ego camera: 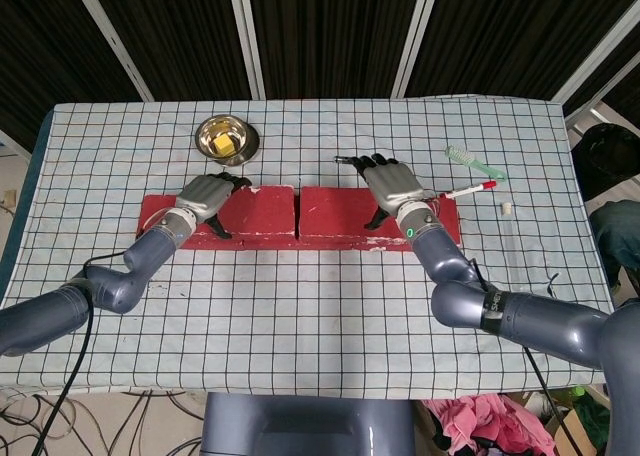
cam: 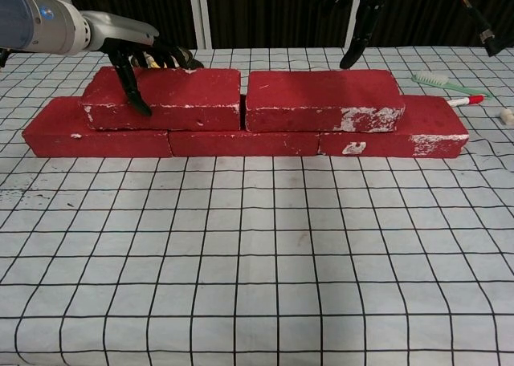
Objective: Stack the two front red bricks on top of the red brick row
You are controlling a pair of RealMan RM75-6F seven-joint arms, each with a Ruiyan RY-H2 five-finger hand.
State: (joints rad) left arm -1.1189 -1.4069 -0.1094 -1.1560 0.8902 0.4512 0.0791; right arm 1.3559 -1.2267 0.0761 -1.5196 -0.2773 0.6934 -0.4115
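Note:
Three red bricks lie end to end as a bottom row. Two more red bricks sit on top: the upper left brick and the upper right brick, with a narrow gap between them. My left hand grips the upper left brick near its left end, thumb down the front face and fingers over the back edge. My right hand hangs above the right part of the upper right brick, fingers apart and pointing down, touching nothing.
A steel bowl with something yellow in it stands behind the bricks. A thin dark tool, a green toothbrush, a red-capped marker and a small white piece lie at the back right.

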